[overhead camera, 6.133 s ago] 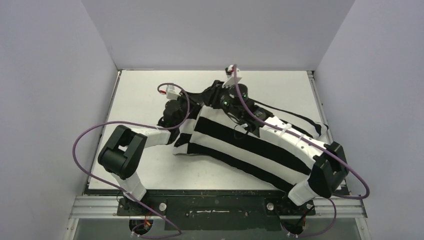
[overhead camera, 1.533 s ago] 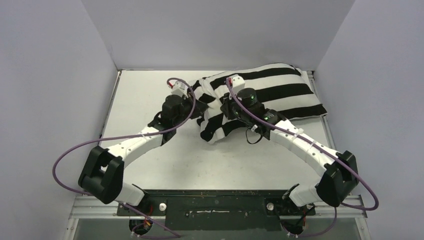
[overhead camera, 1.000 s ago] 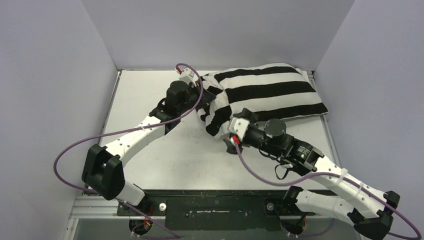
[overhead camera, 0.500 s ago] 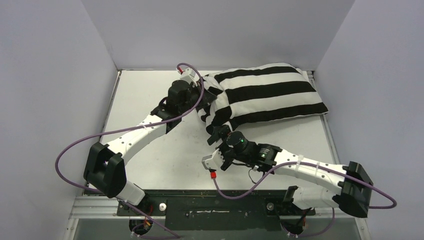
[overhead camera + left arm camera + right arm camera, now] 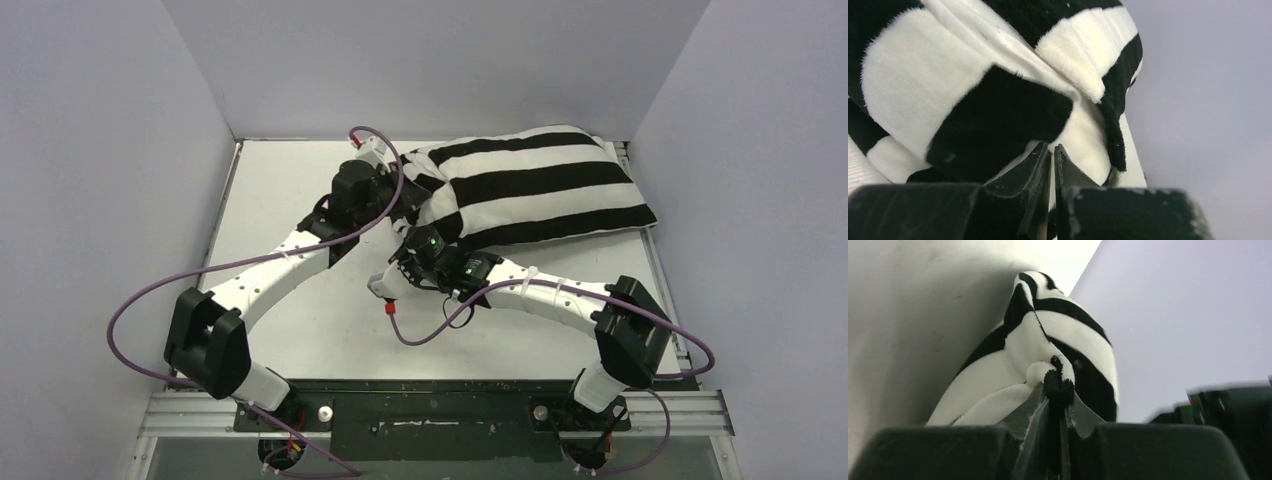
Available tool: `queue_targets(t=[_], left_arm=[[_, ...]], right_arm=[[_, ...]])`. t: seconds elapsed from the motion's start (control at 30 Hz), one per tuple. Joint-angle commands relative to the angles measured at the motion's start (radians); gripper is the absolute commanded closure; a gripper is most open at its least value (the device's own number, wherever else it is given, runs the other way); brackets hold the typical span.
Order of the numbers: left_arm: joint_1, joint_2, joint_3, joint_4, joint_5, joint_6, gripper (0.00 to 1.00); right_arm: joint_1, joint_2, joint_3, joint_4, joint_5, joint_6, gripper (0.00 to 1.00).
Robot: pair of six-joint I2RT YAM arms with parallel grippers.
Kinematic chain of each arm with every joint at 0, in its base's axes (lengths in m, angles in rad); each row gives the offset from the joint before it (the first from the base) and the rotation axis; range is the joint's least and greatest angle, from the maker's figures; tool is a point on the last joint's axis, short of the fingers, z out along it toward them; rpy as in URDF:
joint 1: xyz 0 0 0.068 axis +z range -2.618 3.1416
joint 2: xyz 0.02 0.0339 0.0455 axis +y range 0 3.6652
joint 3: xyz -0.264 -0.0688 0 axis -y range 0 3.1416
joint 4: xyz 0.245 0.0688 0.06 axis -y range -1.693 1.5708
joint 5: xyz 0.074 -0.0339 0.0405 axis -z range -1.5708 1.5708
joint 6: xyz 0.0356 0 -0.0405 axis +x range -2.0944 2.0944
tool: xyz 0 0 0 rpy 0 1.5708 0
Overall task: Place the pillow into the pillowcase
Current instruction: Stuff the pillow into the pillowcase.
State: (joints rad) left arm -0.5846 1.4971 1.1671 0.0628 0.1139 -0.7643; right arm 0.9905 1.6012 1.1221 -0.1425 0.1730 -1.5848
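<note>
The black-and-white striped pillowcase (image 5: 545, 190) lies plump at the far right of the table (image 5: 290, 180), its bunched open end pointing left. The pillow is almost wholly hidden inside it; a bit of ribbed off-white fabric (image 5: 857, 170) shows in the left wrist view. My left gripper (image 5: 404, 190) is at the pillowcase's bunched left end (image 5: 998, 115), jaws nearly closed and empty. My right gripper (image 5: 428, 237) is shut on a fold at the near-left corner; a black tuft of the pillowcase (image 5: 1059, 385) sits between its fingers (image 5: 1058, 401).
Grey walls (image 5: 740, 150) close in the table on the left, back and right; the pillowcase lies against the back right corner. The right arm's purple cable (image 5: 420, 335) loops low over the table's middle. The left arm (image 5: 270, 280) stretches diagonally across the left half.
My right arm has swung from the front right to the pillowcase's near-left corner and now grips a fold there. The left gripper and the pillowcase have stayed in place over the last second.
</note>
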Motion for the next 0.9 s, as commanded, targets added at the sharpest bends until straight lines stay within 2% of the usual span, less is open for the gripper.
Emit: queue_targets(t=[0.0,0.07,0.1,0.2,0.27,0.37,0.43,0.53,0.67,0.77,0.87], left_arm=[[0.125,-0.123,0.067,0.064,0.046,0.027,0.81],[0.216,-0.161,0.094,0.058,0.106,0.092,0.64],[0.255,-0.182,0.117,0.047,0.128,0.145,0.60],[0.351,-0.253,0.139,0.013,0.156,0.321,0.55],[0.390,-0.307,0.106,0.046,0.190,0.428,0.48],[0.397,-0.327,0.100,0.028,0.390,0.629,0.43],[0.398,-0.333,0.043,0.074,0.527,0.742,0.43],[0.397,-0.368,-0.078,0.149,0.614,0.935,0.41],[0.394,-0.356,-0.169,0.163,0.604,1.176,0.38],[0.393,-0.296,-0.164,0.207,0.553,1.245,0.37],[0.389,-0.252,-0.167,0.345,0.525,1.264,0.34]], right_arm=[[0.013,-0.061,0.153,0.103,-0.030,0.187,1.00],[-0.010,-0.099,0.193,0.105,-0.090,0.327,1.00],[-0.025,-0.125,0.206,0.115,-0.122,0.396,1.00],[-0.074,-0.210,0.243,0.171,-0.192,0.608,1.00],[-0.122,-0.249,0.300,0.158,-0.256,0.741,1.00],[-0.209,-0.241,0.471,0.054,-0.265,0.987,1.00],[-0.267,-0.208,0.591,-0.072,-0.308,1.030,1.00],[-0.343,-0.213,0.629,-0.098,-0.371,1.059,1.00],[-0.434,-0.248,0.662,-0.102,-0.471,1.134,1.00],[-0.465,-0.277,0.661,-0.104,-0.533,1.146,1.00],[-0.481,-0.311,0.651,-0.123,-0.585,1.151,1.00]])
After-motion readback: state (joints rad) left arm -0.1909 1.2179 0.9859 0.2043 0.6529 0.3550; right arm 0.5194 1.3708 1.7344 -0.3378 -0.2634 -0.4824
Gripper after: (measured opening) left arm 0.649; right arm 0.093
